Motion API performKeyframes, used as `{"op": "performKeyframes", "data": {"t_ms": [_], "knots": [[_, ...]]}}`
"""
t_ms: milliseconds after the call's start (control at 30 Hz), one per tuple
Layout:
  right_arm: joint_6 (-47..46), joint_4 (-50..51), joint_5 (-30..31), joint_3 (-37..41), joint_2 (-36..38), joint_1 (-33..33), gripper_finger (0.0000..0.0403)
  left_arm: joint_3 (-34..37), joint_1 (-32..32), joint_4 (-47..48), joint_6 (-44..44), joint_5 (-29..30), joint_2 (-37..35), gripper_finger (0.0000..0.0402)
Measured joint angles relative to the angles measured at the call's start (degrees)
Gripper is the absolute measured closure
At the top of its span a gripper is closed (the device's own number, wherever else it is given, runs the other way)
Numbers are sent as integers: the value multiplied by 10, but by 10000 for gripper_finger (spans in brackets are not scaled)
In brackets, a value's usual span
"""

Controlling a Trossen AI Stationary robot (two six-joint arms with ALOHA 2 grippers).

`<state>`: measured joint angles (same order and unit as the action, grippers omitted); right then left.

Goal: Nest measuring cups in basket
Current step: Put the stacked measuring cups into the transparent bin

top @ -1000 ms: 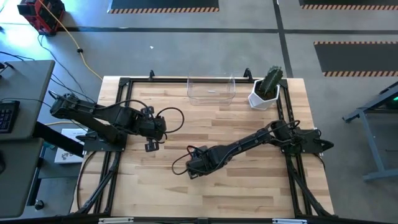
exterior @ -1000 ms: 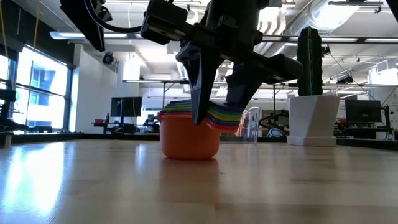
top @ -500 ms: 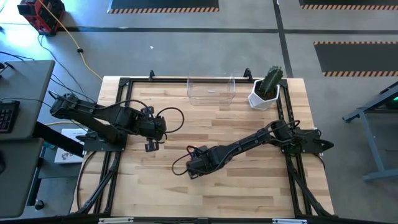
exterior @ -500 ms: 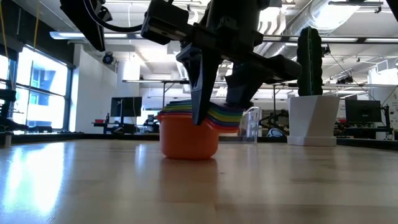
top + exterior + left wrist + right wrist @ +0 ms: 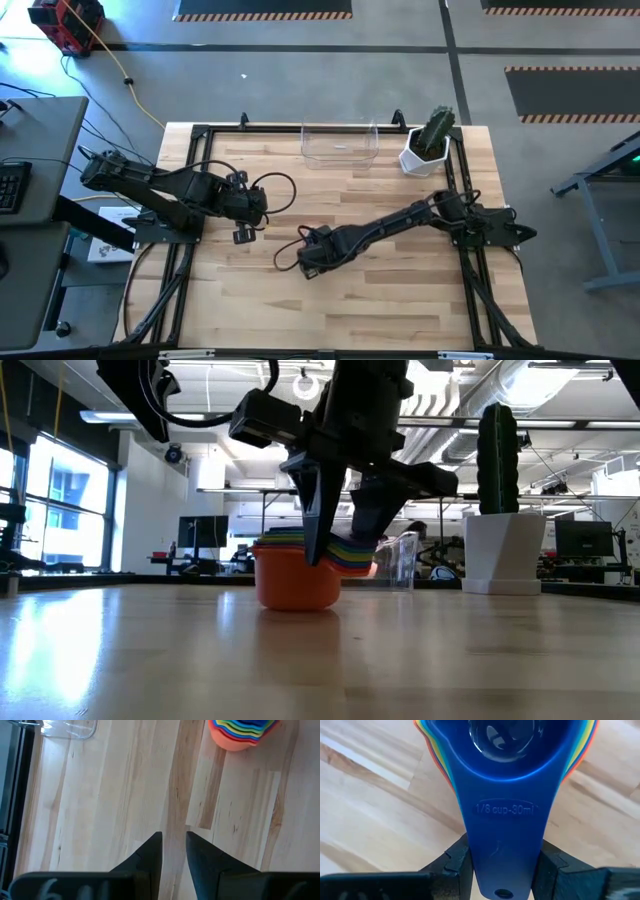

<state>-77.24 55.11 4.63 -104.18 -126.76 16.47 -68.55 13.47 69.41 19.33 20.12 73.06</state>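
The left gripper (image 5: 243, 232) waits with jaws narrowly parted, holding nothing. The right gripper (image 5: 502, 865) clamps the stacked handles of the nested measuring cups (image 5: 298, 565), blue on top. Since a second ago the stack has shifted slightly. Beyond it, the basket (image 5: 340, 143) sits well apart at the table's (image 5: 400, 300) far edge, with bare wood between.

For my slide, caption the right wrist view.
Right gripper shut on the blue handle of the nested measuring cups over the wooden table.
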Motion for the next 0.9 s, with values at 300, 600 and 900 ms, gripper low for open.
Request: {"op": "performKeyframes", "data": {"t_ms": [300,600,900], "knots": [[42,5,12,0,0,-30,279,0,0,0,0,0,0,323],[94,15,24,1,12,-59,279,0,0,0,0,0,0,323],[152,16,24,1,14,-88,279,0,0,0,0,0,0,323]]}}
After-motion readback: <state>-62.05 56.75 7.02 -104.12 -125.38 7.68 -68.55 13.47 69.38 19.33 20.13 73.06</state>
